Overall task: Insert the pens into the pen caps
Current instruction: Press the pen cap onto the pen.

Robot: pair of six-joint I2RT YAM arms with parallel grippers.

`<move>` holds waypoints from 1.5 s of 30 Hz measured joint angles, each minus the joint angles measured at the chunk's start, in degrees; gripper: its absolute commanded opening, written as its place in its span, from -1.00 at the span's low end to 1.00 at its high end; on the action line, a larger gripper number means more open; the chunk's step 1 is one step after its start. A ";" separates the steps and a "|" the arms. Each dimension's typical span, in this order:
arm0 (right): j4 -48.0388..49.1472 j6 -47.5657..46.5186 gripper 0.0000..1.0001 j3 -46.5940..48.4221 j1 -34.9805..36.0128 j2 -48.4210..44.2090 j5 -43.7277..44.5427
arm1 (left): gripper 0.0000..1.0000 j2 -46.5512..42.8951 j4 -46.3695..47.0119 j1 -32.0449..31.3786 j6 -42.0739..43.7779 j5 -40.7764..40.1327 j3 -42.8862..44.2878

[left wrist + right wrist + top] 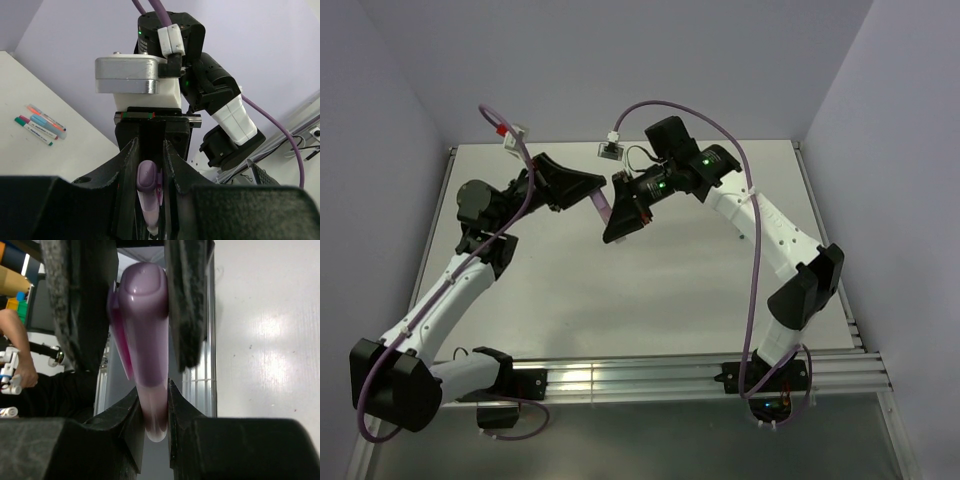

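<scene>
Both grippers meet above the middle of the table on one lilac pen (601,207). My left gripper (598,192) is shut on its darker lilac pen cap (146,174), which has a clip on one side. In the left wrist view the paler barrel (149,210) runs down between my fingers (129,165). My right gripper (152,390) is shut on the pale end of the barrel (154,410). The cap (142,300) sits between the left gripper's black fingers (186,300). Several other capped pens (40,125) lie side by side on the table.
The white table (650,290) is bounded by lilac walls at the back and sides. An aluminium rail (670,375) carries both arm bases at the near edge. A person's arm (20,367) shows beyond the table in the right wrist view.
</scene>
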 measured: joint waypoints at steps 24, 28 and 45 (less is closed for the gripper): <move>-2.95 -4.63 -1.00 -3.37 -1.01 -0.02 -0.35 | -0.99 -0.61 -9.94 -2.58 11.10 -0.63 0.94; -2.10 -4.52 -0.92 -4.42 -1.01 -0.68 -0.42 | -0.99 -0.61 -9.92 -2.36 10.88 0.28 0.96; 5.38 -2.23 -0.05 -4.79 -4.11 -1.09 -1.75 | -0.99 0.87 -13.84 -0.42 9.73 10.64 1.51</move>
